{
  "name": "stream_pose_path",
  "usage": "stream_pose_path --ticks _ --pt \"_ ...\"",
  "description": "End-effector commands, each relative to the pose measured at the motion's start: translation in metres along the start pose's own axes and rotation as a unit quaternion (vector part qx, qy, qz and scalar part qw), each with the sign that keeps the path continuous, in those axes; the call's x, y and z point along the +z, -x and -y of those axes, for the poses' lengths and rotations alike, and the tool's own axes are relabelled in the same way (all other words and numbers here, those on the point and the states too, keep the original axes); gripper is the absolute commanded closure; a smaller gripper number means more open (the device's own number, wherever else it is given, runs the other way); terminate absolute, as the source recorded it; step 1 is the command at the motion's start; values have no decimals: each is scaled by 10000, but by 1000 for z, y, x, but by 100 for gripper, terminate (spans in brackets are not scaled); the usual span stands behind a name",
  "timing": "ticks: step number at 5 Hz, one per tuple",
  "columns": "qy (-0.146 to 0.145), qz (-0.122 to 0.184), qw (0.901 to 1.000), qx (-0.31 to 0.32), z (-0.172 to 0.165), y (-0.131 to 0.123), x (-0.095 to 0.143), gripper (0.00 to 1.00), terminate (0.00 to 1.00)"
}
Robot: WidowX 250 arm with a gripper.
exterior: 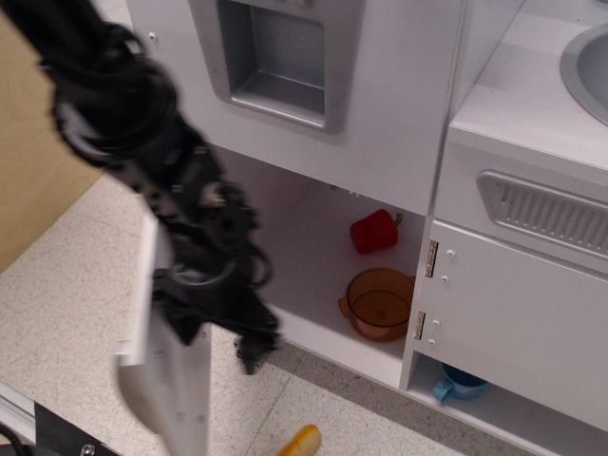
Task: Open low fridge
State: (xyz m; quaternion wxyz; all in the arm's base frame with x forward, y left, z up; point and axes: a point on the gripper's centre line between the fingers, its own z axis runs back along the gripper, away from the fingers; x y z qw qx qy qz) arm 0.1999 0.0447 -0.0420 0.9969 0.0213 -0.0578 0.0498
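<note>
The low fridge door (169, 385) is swung wide open at the lower left, blurred by motion, with its handle visible at its left edge. Its white interior (313, 252) is exposed and holds a red pepper (373, 231) and an orange bowl (380, 302). My black gripper (217, 340) hangs low in front of the opening, right against the door's inner side. Its jaws look spread with nothing between them. The arm (123, 123) reaches down from the upper left and is blurred.
The silver panel with the recessed dispenser (280, 57) is above the opening. A white cabinet door (513, 304) with brass hinges (429, 258) is at the right, a blue cup (456, 385) below it. A yellow item (300, 441) lies on the floor. A wooden panel (28, 199) stands at the left.
</note>
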Motion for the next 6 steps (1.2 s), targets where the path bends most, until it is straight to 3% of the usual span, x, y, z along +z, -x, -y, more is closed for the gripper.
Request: stream_pose_path --ticks 1,5,6 --pt "-192 482 9985 -152 -49 0 14 0 0" --pt "-192 482 9985 -152 -49 0 14 0 0" --pt "-192 482 9985 -152 -49 0 14 0 100"
